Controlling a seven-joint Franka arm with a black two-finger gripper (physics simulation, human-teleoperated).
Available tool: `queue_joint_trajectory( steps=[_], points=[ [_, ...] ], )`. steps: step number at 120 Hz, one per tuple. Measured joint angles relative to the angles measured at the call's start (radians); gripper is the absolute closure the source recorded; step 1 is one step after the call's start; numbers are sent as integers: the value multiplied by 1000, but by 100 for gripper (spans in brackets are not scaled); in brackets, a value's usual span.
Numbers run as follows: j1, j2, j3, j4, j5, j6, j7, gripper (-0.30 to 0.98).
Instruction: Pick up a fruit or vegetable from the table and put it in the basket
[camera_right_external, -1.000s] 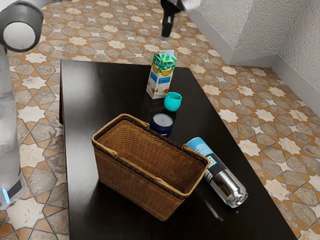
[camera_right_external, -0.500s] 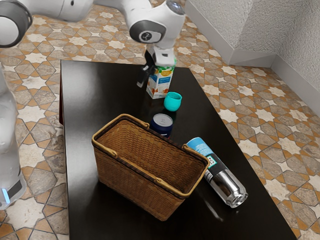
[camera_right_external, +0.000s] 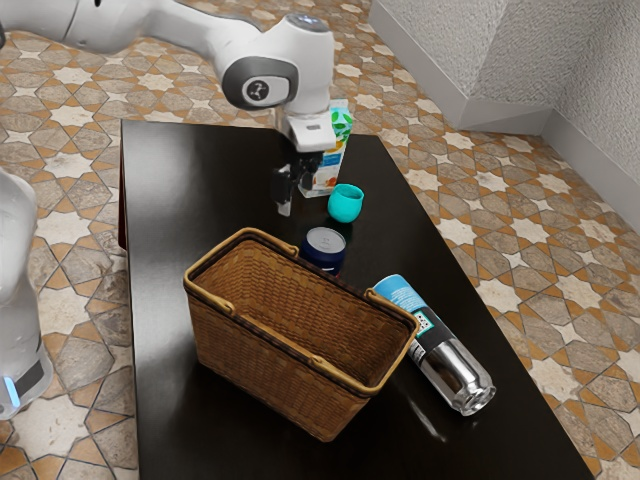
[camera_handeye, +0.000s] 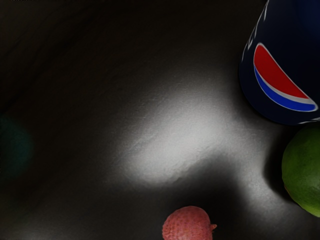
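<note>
Task state: pick not yet made. We saw the gripper (camera_right_external: 287, 200) above the black table (camera_right_external: 165, 300), past the basket (camera_right_external: 270, 370) and in front of the carton (camera_right_external: 328, 172). We could not tell whether it stood wide or narrow, and saw nothing to show that it held anything.

2 candidates lay on the table: a pink, rough-skinned fruit (camera_handeye: 187, 225) and a green fruit (camera_handeye: 304, 172), the latter just beside the cola can (camera_handeye: 280, 65).

Key relation: we judged the pink fruit the nearer to the gripper, low and almost beneath it, with the green fruit farther off on the can's side. The pink one looked round, with no clear long axis; its small stub (camera_handeye: 214, 227) pointed toward the green fruit.

Next step, as we judged it: a small centring shift over the pink fruit, then a straight descent. The green fruit would have needed a longer sideways move, with some risk of knocking the can.
</note>
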Motion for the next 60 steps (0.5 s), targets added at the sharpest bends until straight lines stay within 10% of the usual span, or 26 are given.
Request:
queue_joint_trajectory(
  steps=[60],
  points=[
    [11,-3,5,-94,-53,19,-374,0]
  ],
)
